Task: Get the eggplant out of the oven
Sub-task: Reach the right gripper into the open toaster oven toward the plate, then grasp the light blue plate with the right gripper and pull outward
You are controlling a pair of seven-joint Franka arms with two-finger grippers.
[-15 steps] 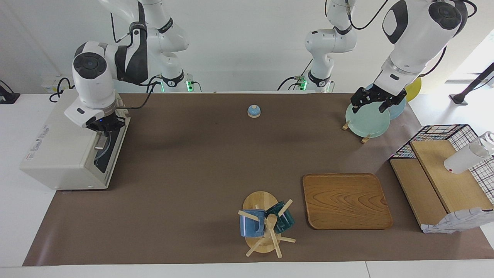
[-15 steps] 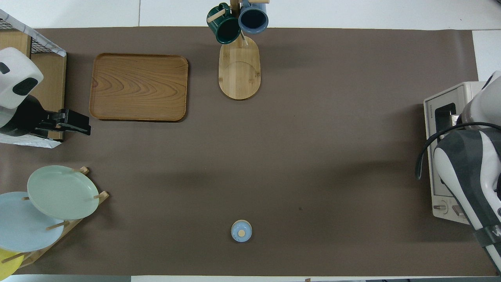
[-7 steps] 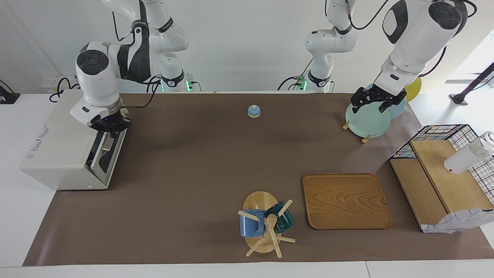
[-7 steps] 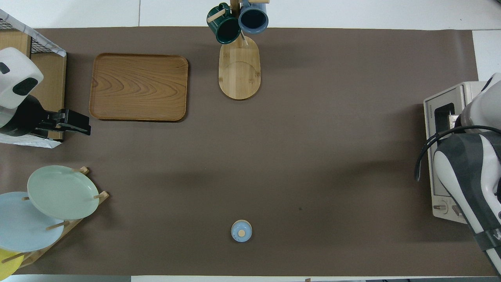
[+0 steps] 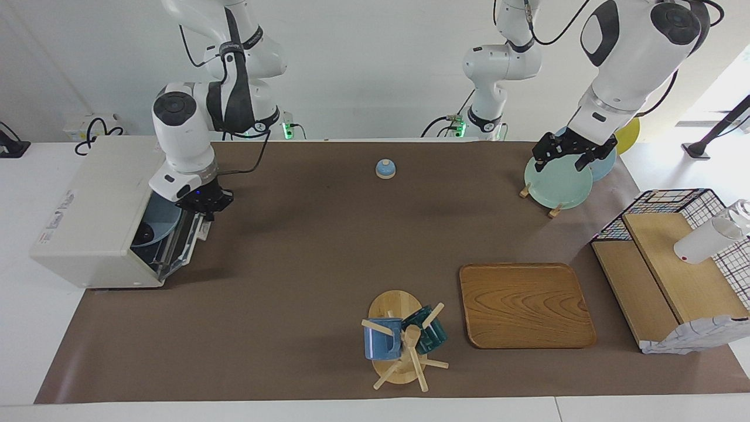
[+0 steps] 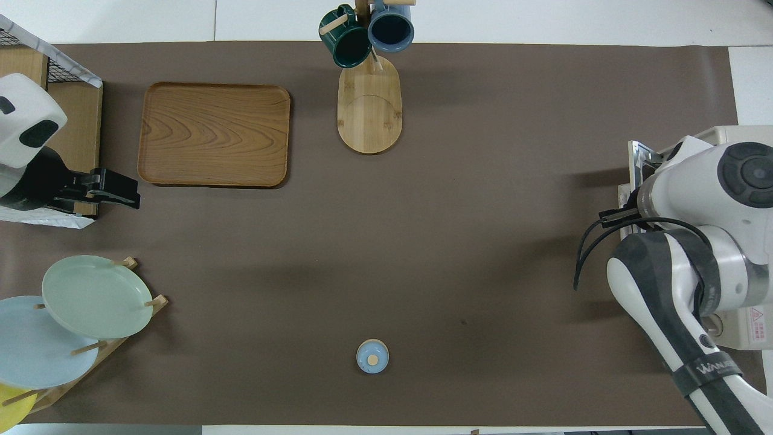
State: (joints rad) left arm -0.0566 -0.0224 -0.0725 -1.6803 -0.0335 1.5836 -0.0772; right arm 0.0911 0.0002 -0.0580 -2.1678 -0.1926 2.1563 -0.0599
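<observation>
- We read the clock on the worktop (image 6: 483,211) from overhead, with the robots at six.
- Nearest the robots, at six o'clock, sits a small blue bell (image 5: 385,169) with a pale knob on top.
- At eight o'clock a wooden rack holds a pale green plate (image 5: 556,184), a light blue plate (image 6: 36,350) and a yellow plate (image 6: 9,411), each leaning on pegs.
- The left pincer (image 5: 571,155) hangs high beside the wire-sided shelf, released with its fingers spread and holding nothing; this arm waits.
- At three o'clock, at the right arm's end, stands the oven (image 5: 88,217), cream-white and boxy.
- Its door (image 5: 184,240) is tilted partway down.
- The right pincer (image 5: 205,208) is clenched at the door's upper edge. We cannot tell whether it pinches the handle or only presses on it.
- Through the gap in the facing view we see a blue-grey dish (image 5: 158,225) inside the oven. We cannot make out the eggplant there or anywhere on the worktop.
- At nine to ten o'clock, at the left arm's end, stands a wire-sided wooden shelf (image 5: 674,275) with a white bottle (image 5: 706,240) lying on it.
- Farther out, at eleven o'clock, lies a wooden tray (image 5: 524,305), bare.
- Farthest from the robots, at twelve o'clock, a wooden mug stand (image 6: 369,109) carries a blue mug (image 5: 381,343) and a dark green mug (image 5: 430,331) on its pegs.
</observation>
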